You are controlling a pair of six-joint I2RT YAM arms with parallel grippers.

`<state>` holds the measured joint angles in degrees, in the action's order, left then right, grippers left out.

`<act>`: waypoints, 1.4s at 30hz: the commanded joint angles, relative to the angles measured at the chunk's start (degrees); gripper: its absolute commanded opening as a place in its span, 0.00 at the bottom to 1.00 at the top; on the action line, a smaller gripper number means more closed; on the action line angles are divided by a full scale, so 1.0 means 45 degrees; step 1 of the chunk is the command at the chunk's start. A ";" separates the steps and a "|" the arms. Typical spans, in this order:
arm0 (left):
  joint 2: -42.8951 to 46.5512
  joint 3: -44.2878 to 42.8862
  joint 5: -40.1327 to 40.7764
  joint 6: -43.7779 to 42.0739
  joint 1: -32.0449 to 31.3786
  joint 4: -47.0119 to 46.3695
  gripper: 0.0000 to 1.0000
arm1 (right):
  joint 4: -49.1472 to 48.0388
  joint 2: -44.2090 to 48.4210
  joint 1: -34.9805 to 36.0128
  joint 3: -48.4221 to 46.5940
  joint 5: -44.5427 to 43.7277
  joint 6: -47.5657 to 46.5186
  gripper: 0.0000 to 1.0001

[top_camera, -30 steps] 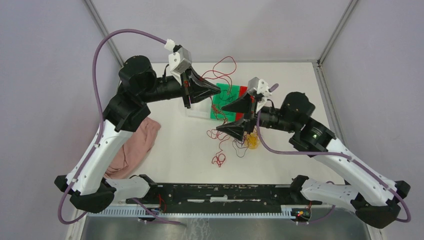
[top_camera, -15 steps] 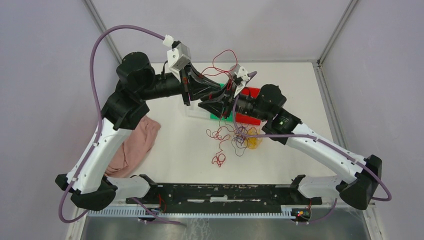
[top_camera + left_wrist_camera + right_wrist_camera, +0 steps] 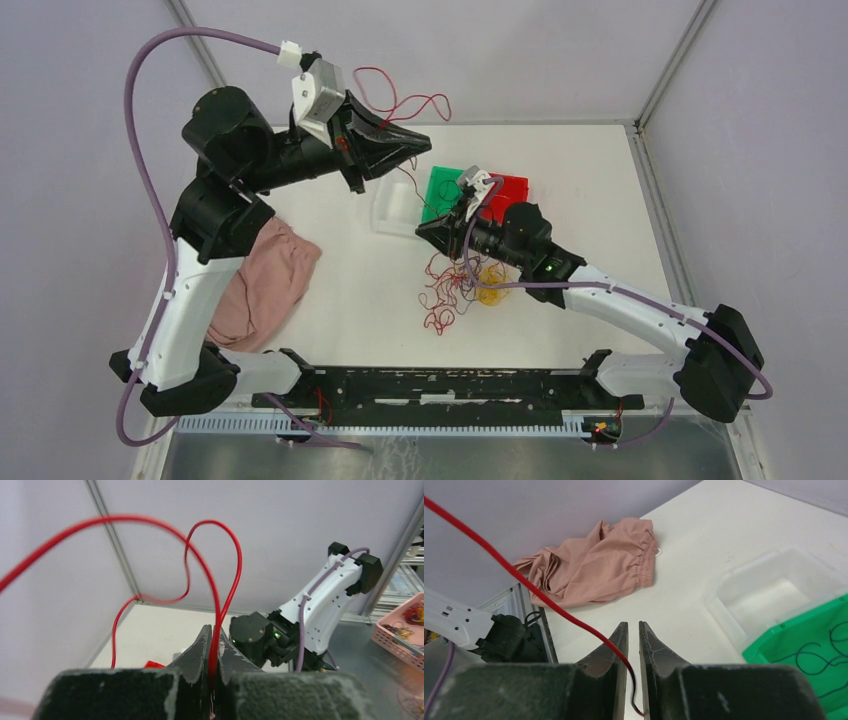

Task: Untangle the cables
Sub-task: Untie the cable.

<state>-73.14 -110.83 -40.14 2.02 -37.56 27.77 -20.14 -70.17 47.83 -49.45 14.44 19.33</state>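
The cables lie as a tangle [image 3: 450,290] of red, dark and yellow strands on the table, below the trays. My left gripper [image 3: 425,143] is raised at the back and shut on a red cable [image 3: 120,516], which loops above its jaws [image 3: 212,627]. That red cable [image 3: 400,100] drops toward my right gripper [image 3: 425,230], well above the front edge of the green tray. In the right wrist view the red cable [image 3: 574,621] runs down between the right gripper [image 3: 633,624] jaws, which stand a slim gap apart, wider than the strand. Dark cables [image 3: 819,660] lie in the green tray [image 3: 784,630].
A clear tray [image 3: 395,210], a green tray [image 3: 440,190] and a red tray [image 3: 505,190] sit mid-table. A pink cloth [image 3: 265,290] lies at the left. A pink basket [image 3: 405,630] holding cables stands off to the side in the left wrist view.
My left gripper rose with the red cable. My right arm swung in, then dropped toward the front edge of the green tray, and its jaws narrowed around the strand.
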 commanded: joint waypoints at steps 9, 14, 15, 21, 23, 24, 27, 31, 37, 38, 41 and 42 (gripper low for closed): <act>-0.0323 -0.1650 0.2587 -0.2192 0.0056 -0.2405 0.03 | -0.1229 0.0115 -0.0141 0.1478 -0.1804 0.0140 0.32; -0.1161 -0.3418 0.2928 -0.2359 0.0075 -0.2926 0.03 | -0.1500 -0.0197 -0.0144 0.2042 -0.2191 0.0326 0.31; -0.1301 -0.3707 0.3037 -0.2436 0.0077 -0.3092 0.03 | -0.1591 -0.0306 -0.0142 0.2154 -0.2183 0.0410 0.32; -0.1871 -0.4839 0.3699 -0.2928 0.0065 -0.4513 0.03 | -0.2236 -0.1105 -0.0141 0.2466 -0.1979 0.0803 0.38; -0.1976 -0.5036 0.3810 -0.2952 0.0062 -0.4824 0.03 | -0.2354 -0.1263 -0.0141 0.2510 -0.1995 0.0844 0.39; -0.1996 -0.5093 0.3831 -0.2967 0.0065 -0.4936 0.03 | -0.2415 -0.1338 -0.0141 0.2517 -0.2004 0.0853 0.40; -0.2108 -0.5377 0.3888 -0.2970 0.0064 -0.5262 0.03 | -0.2630 -0.1720 -0.0141 0.2655 -0.1961 0.0923 0.41; -0.2264 -0.5880 0.4100 -0.3038 0.0065 -0.5997 0.03 | -0.3306 -0.2580 -0.0141 0.3026 -0.2053 0.1260 0.42; -0.2391 -0.6697 0.4532 -0.3991 0.0066 -0.7307 0.03 | -0.4633 -0.3814 -0.0142 0.3749 -0.2443 0.1665 0.46; -0.2370 -0.6688 0.4639 -0.4259 0.0066 -0.7600 0.03 | -0.4693 -0.3871 -0.0142 0.3856 -0.2622 0.1661 0.47; -0.2284 -0.6618 0.5135 -0.5089 0.0064 -0.8839 0.03 | -0.4745 -0.3829 -0.0141 0.4237 -0.3255 0.1558 0.48; -0.2264 -0.6573 0.5351 -0.5358 0.0068 -0.9417 0.03 | -0.4753 -0.3775 -0.0146 0.4342 -0.3475 0.1514 0.49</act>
<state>-84.47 -138.82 -20.73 -14.59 -37.56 -2.28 -36.86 -87.79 47.46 -31.46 3.38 25.78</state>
